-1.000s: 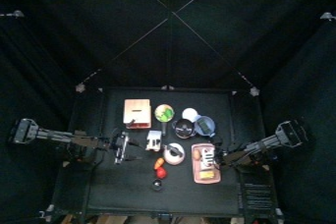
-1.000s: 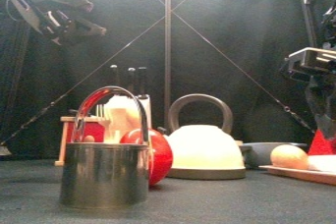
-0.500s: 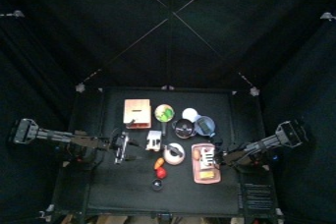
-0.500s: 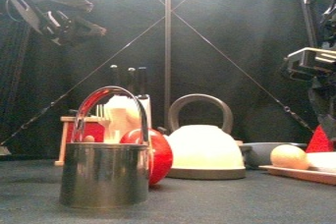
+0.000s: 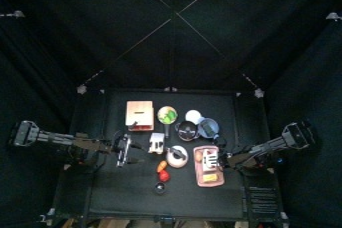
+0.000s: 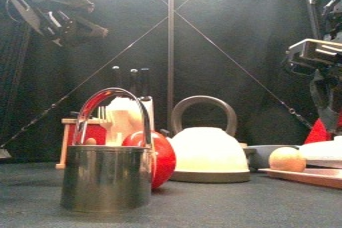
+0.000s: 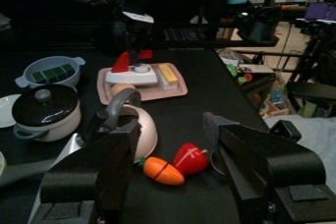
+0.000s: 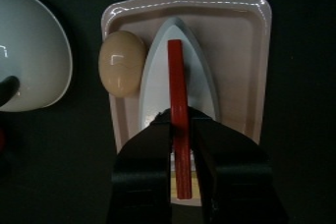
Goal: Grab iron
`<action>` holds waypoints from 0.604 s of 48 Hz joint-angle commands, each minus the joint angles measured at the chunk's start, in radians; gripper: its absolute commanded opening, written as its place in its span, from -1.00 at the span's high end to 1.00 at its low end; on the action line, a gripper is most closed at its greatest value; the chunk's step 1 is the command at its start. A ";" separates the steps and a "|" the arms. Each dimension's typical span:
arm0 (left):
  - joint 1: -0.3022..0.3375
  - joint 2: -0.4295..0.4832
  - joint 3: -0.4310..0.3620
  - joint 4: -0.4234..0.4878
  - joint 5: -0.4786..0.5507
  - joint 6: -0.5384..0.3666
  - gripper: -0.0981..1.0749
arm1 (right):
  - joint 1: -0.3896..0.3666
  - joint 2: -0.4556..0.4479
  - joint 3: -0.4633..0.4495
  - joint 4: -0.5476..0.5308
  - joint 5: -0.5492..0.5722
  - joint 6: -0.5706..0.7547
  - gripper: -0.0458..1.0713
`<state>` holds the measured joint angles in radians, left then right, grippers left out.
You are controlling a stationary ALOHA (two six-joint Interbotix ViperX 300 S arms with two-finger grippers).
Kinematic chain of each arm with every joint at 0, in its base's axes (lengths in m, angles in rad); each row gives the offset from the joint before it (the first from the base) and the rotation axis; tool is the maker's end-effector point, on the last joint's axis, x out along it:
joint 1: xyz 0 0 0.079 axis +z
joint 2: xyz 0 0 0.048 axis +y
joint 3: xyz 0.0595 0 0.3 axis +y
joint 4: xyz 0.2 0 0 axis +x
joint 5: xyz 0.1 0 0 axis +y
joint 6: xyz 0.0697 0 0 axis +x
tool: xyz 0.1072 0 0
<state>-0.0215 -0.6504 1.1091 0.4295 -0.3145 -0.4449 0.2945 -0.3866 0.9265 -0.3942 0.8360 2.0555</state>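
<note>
The iron (image 8: 178,66) has a pale pointed body and a long red handle. It lies on a salmon-pink tray (image 8: 250,31) beside a tan egg (image 8: 122,63). My right gripper (image 8: 179,130) sits over the iron's rear with its jaws closed on either side of the red handle. In the top view the iron (image 5: 207,160) is at the table's front right with the right gripper (image 5: 218,159) on it. The left wrist view shows the iron (image 7: 136,74) on the tray too. My left gripper (image 7: 171,135) is open and empty, hanging over the table's left side (image 5: 123,152).
A tan-orange box (image 5: 139,113) stands at the back left, with a dark pot (image 5: 186,131) to its right. A white kettle (image 6: 207,152), a metal bucket (image 6: 107,172) and a red apple (image 6: 162,158) stand near the front. A carrot (image 7: 163,170) and the red apple lie by the left gripper.
In the front view the right gripper has risen slightly and shifted left. The iron's pale body now shows above the tray, and the egg has moved a little left. The left arm is still.
</note>
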 commanded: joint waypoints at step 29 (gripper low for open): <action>0.002 0.000 -0.011 -0.002 -0.003 0.002 -0.70 | 0.012 -0.035 -0.023 -0.018 -0.017 -0.002 0.11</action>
<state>-0.0215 -0.6504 1.1091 0.4295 -0.3145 -0.4449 0.2976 -0.3942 0.9204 -0.4065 0.8222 2.0571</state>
